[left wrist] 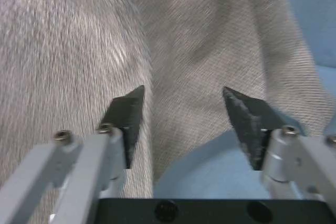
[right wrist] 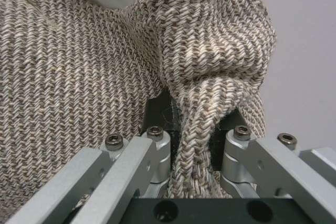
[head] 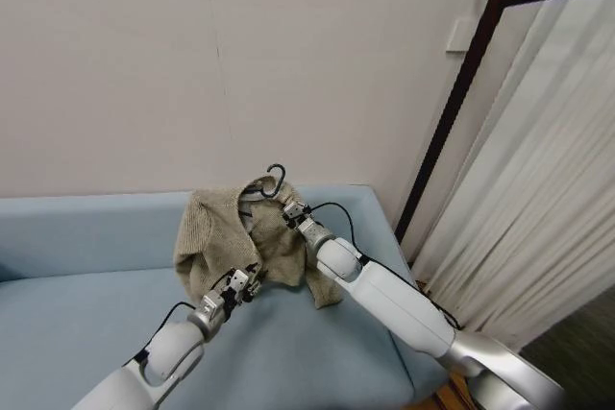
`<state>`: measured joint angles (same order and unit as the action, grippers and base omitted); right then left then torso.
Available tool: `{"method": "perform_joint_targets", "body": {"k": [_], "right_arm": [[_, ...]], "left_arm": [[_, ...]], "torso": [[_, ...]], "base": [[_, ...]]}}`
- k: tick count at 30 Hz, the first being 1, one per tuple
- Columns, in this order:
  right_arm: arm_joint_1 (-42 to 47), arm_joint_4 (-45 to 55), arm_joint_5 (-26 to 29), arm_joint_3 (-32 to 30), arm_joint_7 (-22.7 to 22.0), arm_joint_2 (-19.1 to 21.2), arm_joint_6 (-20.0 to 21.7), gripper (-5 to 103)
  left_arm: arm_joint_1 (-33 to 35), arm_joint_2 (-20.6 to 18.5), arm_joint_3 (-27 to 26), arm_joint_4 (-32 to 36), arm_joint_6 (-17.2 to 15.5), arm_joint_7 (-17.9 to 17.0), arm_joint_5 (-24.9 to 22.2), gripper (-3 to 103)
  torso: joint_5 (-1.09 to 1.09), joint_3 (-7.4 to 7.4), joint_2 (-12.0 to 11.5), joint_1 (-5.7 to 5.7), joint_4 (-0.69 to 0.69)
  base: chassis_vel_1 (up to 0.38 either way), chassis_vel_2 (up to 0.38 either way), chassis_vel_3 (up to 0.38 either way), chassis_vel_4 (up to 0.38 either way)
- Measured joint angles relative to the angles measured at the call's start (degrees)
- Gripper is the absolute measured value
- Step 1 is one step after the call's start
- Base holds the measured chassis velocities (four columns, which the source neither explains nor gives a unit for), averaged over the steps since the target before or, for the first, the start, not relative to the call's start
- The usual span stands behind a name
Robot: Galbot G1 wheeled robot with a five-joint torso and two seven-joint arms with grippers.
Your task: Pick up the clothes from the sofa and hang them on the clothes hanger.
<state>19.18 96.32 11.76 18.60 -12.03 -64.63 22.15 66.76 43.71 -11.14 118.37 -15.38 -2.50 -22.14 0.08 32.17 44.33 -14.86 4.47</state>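
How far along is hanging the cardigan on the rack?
Done: the right end effector is shut on the knit cardigan. In hand: the open left end effector is by the lower fabric. Left: lifting it off the sofa to the clothes rack.

Ahead of me stands a plain, pale wall (head: 192,64), evenly lit, with a small white plate (head: 461,36) fixed high on it near the corner. Along it runs a light blue sofa (head: 77,266), its low back against the wall and its seat stretching off to my left. On my right a dark clothes rack (head: 452,112) rises in front of a white pleated curtain (head: 538,199), with dark floor (head: 586,333) below the hem.
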Motion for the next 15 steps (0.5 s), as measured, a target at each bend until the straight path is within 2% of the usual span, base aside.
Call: {"method": "perform_joint_targets", "body": {"k": [2, 3, 5, 6, 8, 9, 11, 13, 15], "right_arm": [[0.0, 0.3, -0.8, -1.5, 0.1, 0.4, -1.1, 11], [0.0, 0.3, -0.8, -1.5, 0.1, 0.4, -1.1, 11], [0.0, 0.5, -1.6, -2.5, 0.3, 0.8, -2.7, 11], [0.0, 0.5, -1.8, -2.7, 0.3, 0.9, -3.4, 11], [0.7, 0.9, -2.7, -3.5, 0.1, 1.4, -4.9, 11], [0.7, 0.9, -2.7, -3.5, 0.1, 1.4, -4.9, 11], [1.5, 1.3, -3.1, -4.2, -0.2, 1.9, -5.8, 11], [1.7, 1.4, -3.2, -4.3, -0.2, 2.0, -5.9, 11], [2.0, 2.5, -3.9, -5.0, 0.0, 3.4, -6.5, 11]], "left_arm": [[3.4, -1.3, -4.6, 1.2, 1.0, -0.1, -0.3, 66], [3.4, -1.3, -4.6, 1.2, 1.0, -0.1, -0.3, 66], [6.0, -2.6, -8.6, 2.1, 1.7, -0.1, -1.1, 77], [6.6, -3.0, -9.7, 2.4, 1.9, -0.2, -1.4, 77], [6.9, -3.6, -11.3, 2.9, 2.1, -0.5, -2.4, 87], [6.9, -3.6, -11.3, 2.9, 2.1, -0.5, -2.4, 87], [6.4, -4.1, -11.9, 3.4, 2.1, -1.4, -4.0, 97], [6.3, -4.2, -12.1, 3.6, 2.1, -1.6, -4.4, 97], [5.6, -5.0, -13.5, 5.0, 2.0, -3.0, -7.2, 100]], "torso": [[0.00, 0.00, 0.0, 0.00, -0.02], [0.00, 0.00, 0.0, 0.00, -0.02], [0.00, 0.00, 0.0, 0.00, -0.02], [0.01, 0.00, 0.0, 0.01, -0.02], [0.00, 0.00, 0.0, 0.00, -0.03], [0.00, 0.00, 0.0, 0.00, -0.03], [0.01, 0.00, 0.0, 0.00, 0.00], [0.00, 0.00, 0.0, 0.00, 0.01], [0.00, 0.00, 0.0, -0.01, 0.00]], "base": [[0.000, 0.000, 0.000, 0.000], [0.000, 0.000, 0.000, 0.000], [0.000, 0.000, 0.000, 0.000], [0.000, 0.000, 0.000, 0.000], [0.000, 0.000, 0.000, 0.000], [0.000, 0.000, 0.000, 0.000], [0.000, 0.000, 0.000, 0.000], [0.000, 0.000, 0.000, 0.000], [0.000, 0.000, 0.000, 0.000]]}}
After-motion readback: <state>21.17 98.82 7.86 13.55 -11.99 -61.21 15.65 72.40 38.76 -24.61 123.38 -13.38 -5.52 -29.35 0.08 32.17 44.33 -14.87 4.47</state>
